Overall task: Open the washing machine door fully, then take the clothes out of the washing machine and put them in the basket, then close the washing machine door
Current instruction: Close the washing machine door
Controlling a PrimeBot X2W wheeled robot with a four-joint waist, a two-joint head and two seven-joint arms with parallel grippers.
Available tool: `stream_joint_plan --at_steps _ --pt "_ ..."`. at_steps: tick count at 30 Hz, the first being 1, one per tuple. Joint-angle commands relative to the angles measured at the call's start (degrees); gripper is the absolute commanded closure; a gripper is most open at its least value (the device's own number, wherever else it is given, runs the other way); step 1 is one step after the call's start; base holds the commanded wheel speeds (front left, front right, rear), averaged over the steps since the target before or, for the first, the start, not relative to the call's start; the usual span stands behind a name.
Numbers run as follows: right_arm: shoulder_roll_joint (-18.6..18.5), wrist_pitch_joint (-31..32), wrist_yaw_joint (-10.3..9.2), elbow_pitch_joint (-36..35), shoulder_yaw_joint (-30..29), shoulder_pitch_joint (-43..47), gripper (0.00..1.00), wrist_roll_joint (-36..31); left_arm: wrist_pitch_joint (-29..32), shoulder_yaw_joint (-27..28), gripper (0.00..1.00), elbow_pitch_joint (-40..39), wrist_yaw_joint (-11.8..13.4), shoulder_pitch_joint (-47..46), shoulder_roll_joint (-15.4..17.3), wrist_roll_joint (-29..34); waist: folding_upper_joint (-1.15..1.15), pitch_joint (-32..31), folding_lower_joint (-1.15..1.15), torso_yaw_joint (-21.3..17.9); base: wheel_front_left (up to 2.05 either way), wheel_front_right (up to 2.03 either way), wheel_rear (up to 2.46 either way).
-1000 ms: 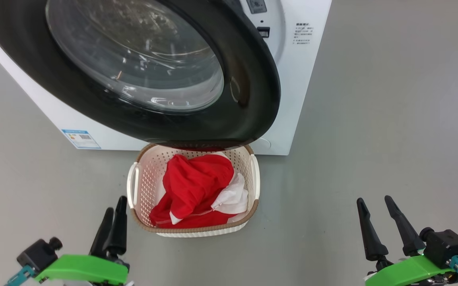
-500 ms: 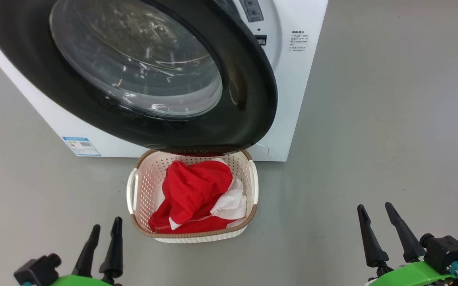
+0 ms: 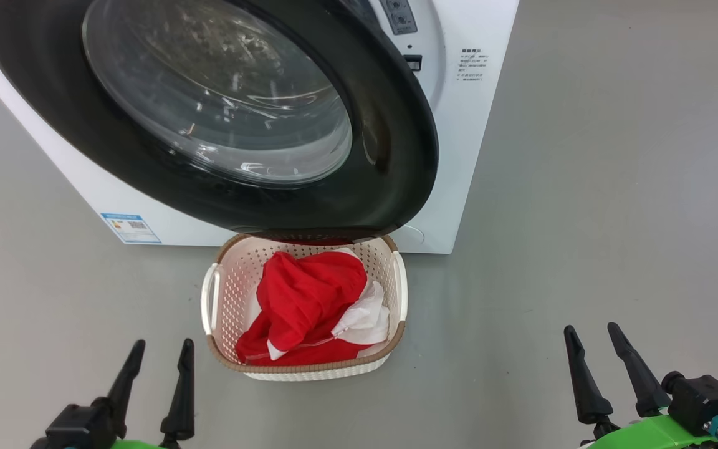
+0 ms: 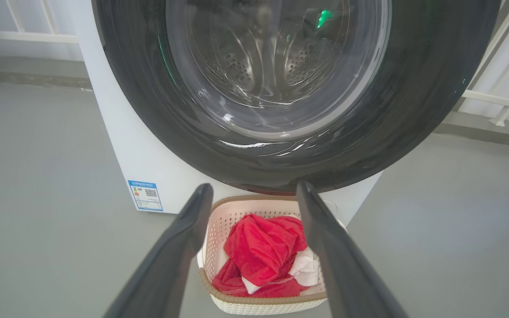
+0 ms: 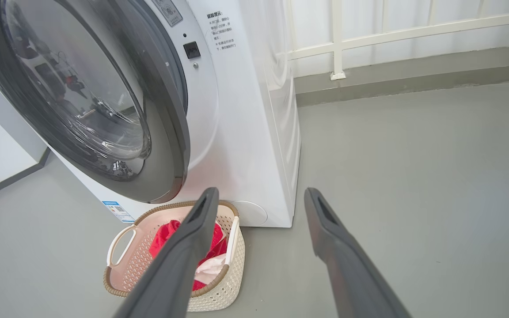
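Observation:
The washing machine door (image 3: 390, 156) hangs a little ajar in front of the white washing machine (image 3: 477, 125); the right wrist view shows a gap between the door (image 5: 166, 145) and the machine front (image 5: 245, 132). Below the door's lower edge the basket (image 3: 309, 369) stands on the floor with the red and white clothes (image 3: 309, 293) bunched inside it. My left gripper (image 3: 164, 343) is open and empty at the lower left, short of the basket. My right gripper (image 3: 589, 326) is open and empty at the lower right, well to the basket's right. Between the left fingers I see the clothes (image 4: 263, 251).
Grey floor surrounds the machine, with wide room to its right. A blue label (image 3: 129, 227) sits low on the machine's front. A white railing (image 5: 369, 39) and a wall run behind the machine. The door overhangs the basket's far end.
My left gripper has drawn back toward the picture's bottom edge and turned, so its two fingers now show spread apart. The right gripper, door and basket have barely shifted.

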Motion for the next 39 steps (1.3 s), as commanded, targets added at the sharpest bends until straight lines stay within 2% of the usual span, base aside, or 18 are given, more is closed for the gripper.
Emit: stream_joint_plan --at_steps 1,9,27,28,29,30,39 --pt "-0.5 -0.4 0.39 -1.6 1.3 -0.7 0.0 -0.6 -0.5 2.5 0.0 -2.3 -0.3 0.1 0.4 2.2 0.0 0.0 0.0 0.0 0.0 0.0 0.0" --pt "-0.5 -0.4 0.39 -1.6 1.6 -0.7 0.0 -0.5 -0.5 3.4 0.0 -3.9 -0.3 1.5 -1.0 5.5 0.0 0.0 0.0 -0.1 0.0 0.0 0.0" --pt "-0.5 -0.4 0.39 -1.8 1.9 -1.2 0.0 -0.5 -0.5 3.6 0.0 -4.5 -0.3 1.2 -1.4 5.4 0.0 0.3 0.0 0.0 0.0 0.0 0.0" --pt "-0.5 -0.4 0.39 -1.8 2.2 -1.4 0.04 -0.3 -0.5 3.5 0.0 -4.5 -0.3 1.2 -1.4 5.3 0.0 0.4 0.0 0.0 0.0 0.0 0.0" --pt "-0.5 -0.4 0.39 -1.7 2.5 -1.6 0.59 -0.2 -0.5 3.3 0.0 -4.5 -0.3 1.1 -1.4 5.1 0.0 0.4 0.0 0.2 0.0 0.0 0.0" --pt "-0.5 -0.4 0.39 -1.7 2.7 -1.9 1.0 0.0 -0.5 3.2 0.0 -4.5 -0.3 1.1 -1.4 4.9 0.0 0.5 0.0 0.3 0.0 0.0 0.0" --pt "-0.6 -0.4 0.39 -1.4 7.5 -6.7 1.0 0.7 -0.5 1.4 0.0 -4.5 -0.3 0.4 -1.4 3.4 0.0 1.6 0.0 2.5 0.0 0.0 0.0"
